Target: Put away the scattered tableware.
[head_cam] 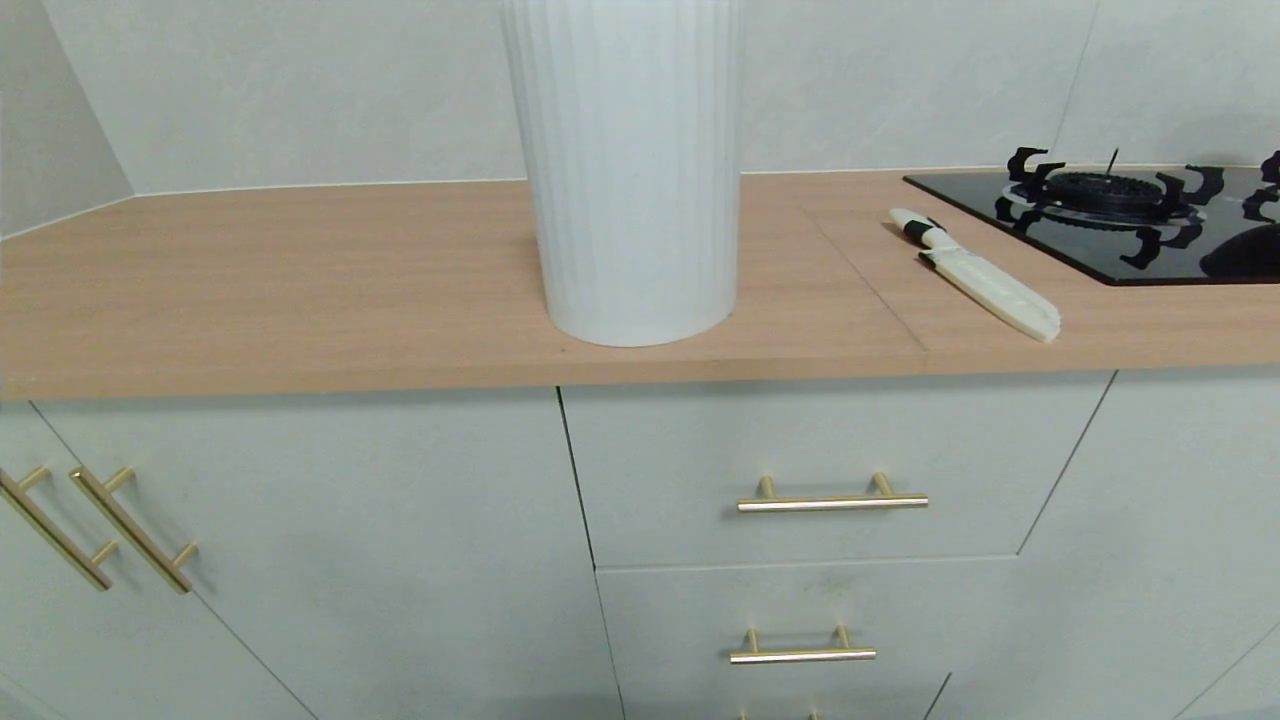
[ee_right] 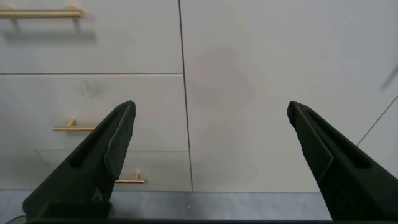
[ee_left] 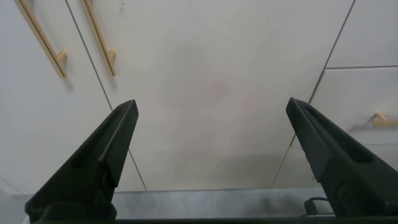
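A white knife (head_cam: 975,273) with a black band on its handle lies on the wooden countertop (head_cam: 300,290), to the right, beside the hob. A tall white ribbed container (head_cam: 630,170) stands in the middle of the countertop near its front edge. My left gripper (ee_left: 211,109) is open, facing white cabinet doors below the counter, with nothing between its fingers. My right gripper (ee_right: 210,109) is open too, facing the drawer fronts and a cabinet panel, and holds nothing.
A black gas hob (head_cam: 1120,215) with pan supports sits at the back right. Below the counter are drawers with gold handles (head_cam: 832,500) and cabinet doors with gold handles (head_cam: 130,528) at the left. A tiled wall backs the counter.
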Tool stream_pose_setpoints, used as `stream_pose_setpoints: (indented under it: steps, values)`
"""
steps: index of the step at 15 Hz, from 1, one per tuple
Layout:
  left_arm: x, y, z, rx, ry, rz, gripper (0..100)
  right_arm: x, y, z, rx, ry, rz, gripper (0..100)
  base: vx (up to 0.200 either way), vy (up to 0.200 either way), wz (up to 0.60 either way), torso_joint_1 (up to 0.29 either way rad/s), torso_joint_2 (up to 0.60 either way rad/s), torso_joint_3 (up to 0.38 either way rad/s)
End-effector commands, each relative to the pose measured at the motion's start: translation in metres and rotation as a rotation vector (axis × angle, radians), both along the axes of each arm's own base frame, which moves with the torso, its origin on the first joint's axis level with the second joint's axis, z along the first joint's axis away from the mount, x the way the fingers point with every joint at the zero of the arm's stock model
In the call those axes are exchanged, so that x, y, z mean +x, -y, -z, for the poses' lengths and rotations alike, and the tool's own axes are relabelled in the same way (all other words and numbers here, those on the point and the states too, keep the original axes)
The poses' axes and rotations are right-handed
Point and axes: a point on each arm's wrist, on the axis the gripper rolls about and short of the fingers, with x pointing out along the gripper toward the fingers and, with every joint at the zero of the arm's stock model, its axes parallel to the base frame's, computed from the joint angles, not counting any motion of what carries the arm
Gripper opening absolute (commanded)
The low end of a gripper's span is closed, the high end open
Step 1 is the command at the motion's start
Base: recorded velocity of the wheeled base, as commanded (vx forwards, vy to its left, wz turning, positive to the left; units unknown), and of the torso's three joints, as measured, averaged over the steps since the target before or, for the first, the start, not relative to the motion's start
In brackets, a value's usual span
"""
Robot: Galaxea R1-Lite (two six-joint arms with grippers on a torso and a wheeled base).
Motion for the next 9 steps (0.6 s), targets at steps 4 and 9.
stream_pose_setpoints:
  steps: [4,9]
  values:
    - [0.0000,0.0000,0.0000,0.000,0.000,-0.001,100,0.0001,0.0000,0.0000,-0.001,-0.001,-0.002,100,0.000,0.000,0.00,0.046,-0.17,-0.163]
    - [0.0000,0.0000,0.0000,0.000,0.000,-0.001,100,0.0001,0.0000,0.0000,-0.001,-0.001,-0.002,100,0.000,0.000,0.00,0.126,-0.44,-0.304]
